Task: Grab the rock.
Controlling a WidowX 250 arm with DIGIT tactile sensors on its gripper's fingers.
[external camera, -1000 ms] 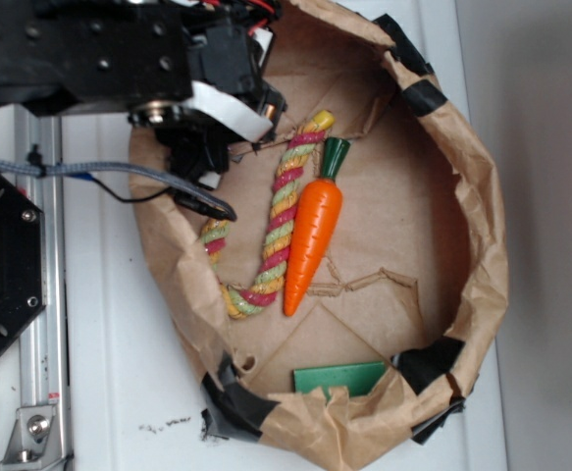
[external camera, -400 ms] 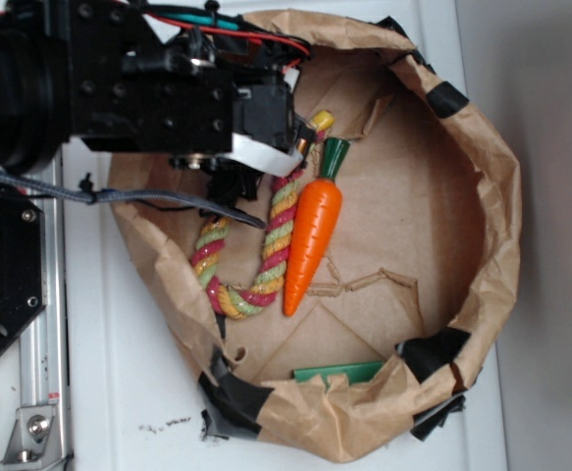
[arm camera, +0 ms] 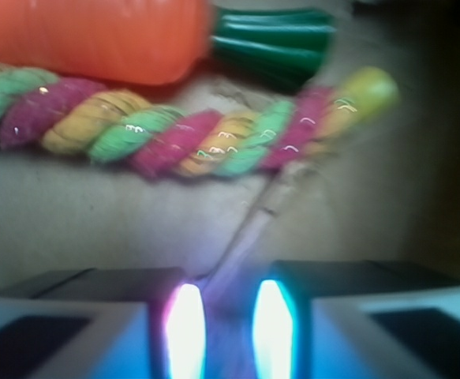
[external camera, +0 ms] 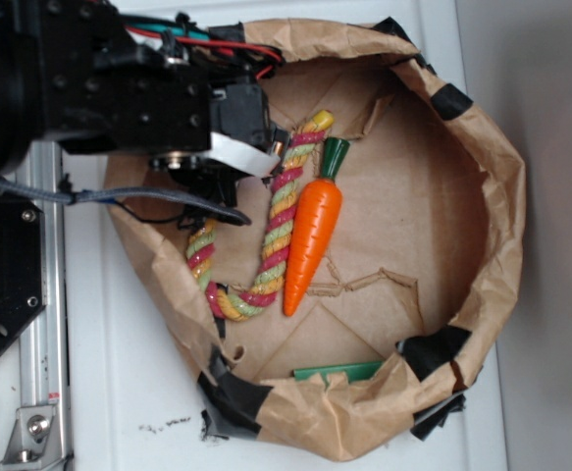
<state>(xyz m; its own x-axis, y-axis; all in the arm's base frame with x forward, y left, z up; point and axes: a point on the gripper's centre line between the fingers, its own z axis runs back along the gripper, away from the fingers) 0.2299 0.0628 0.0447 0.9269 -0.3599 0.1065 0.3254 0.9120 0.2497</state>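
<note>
Here, end effector (arm camera: pixel 222 332) narrowly parted, gripping nothing, beside rope (arm camera: pixel 174 130)

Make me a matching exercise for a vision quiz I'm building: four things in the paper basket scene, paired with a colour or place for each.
Things:
1. carrot
2. rope
3. green card
4. gripper

Descriptions:
A. twisted strands of pink, yellow and green
B. flat, tucked against the basket wall at the bottom of the exterior view
C. orange body with a dark green top
D. over the basket's upper left, beside the rope's yellow end

Pairs: 1-C, 2-A, 3-B, 4-D
</note>
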